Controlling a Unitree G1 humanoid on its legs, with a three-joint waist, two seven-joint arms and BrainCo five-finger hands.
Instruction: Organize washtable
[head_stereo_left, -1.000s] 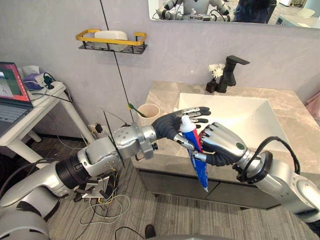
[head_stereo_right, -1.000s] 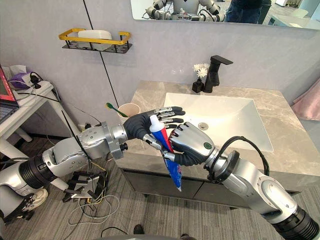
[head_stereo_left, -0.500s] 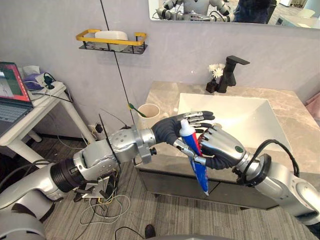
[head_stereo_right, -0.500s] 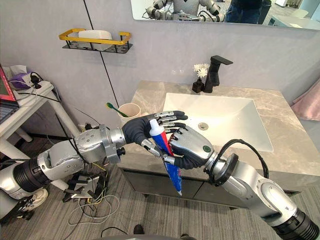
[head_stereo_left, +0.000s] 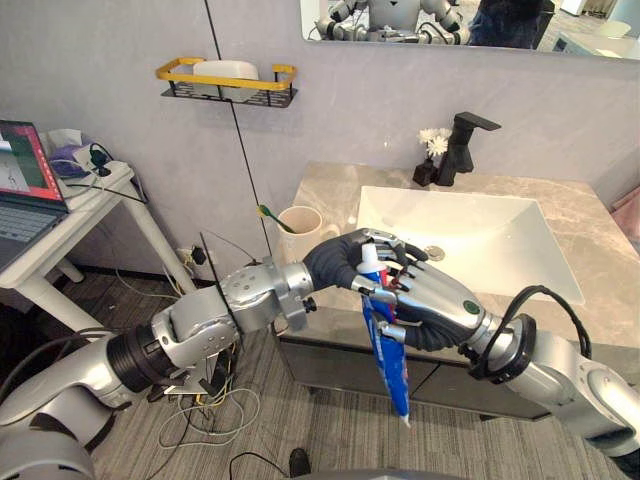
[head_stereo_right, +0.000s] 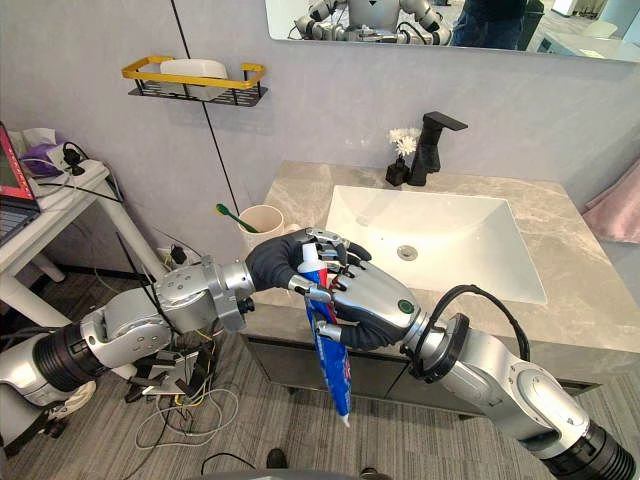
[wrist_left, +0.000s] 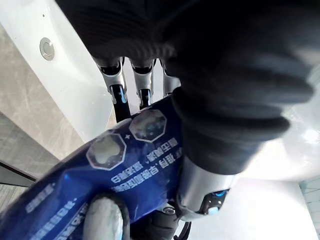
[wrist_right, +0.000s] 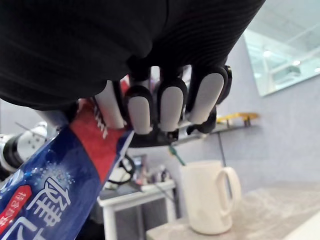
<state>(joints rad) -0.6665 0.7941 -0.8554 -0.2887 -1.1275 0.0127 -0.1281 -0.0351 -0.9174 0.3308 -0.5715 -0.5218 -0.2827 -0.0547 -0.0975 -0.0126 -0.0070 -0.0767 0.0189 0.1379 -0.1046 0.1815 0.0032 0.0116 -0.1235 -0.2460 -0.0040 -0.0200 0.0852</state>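
The toothpaste tube (head_stereo_left: 386, 350) is held in the air by 2 hands, to the right of the cup (head_stereo_left: 299, 226) and nearer the robot than it. The tube stands almost upright with its white cap on top. A red band sits just under the cap, and the rest of the body is deep blue with white print and pale hexagon marks. The flat crimped tail hangs well below the level of the cup. The left hand (head_stereo_left: 340, 262) is curled round the tube's upper end, with its fingers over the cap side and its thumb pressed on the blue body. The right hand (head_stereo_left: 432, 306) is wrapped round the tube from the other side, just below the red band, fingers closed on it. The cup is cream-white with 1 handle, and a green toothbrush (head_stereo_left: 271, 217) leans out of it. It stands on the grey stone washtable (head_stereo_left: 330, 190), left of the white sink (head_stereo_left: 480, 235).
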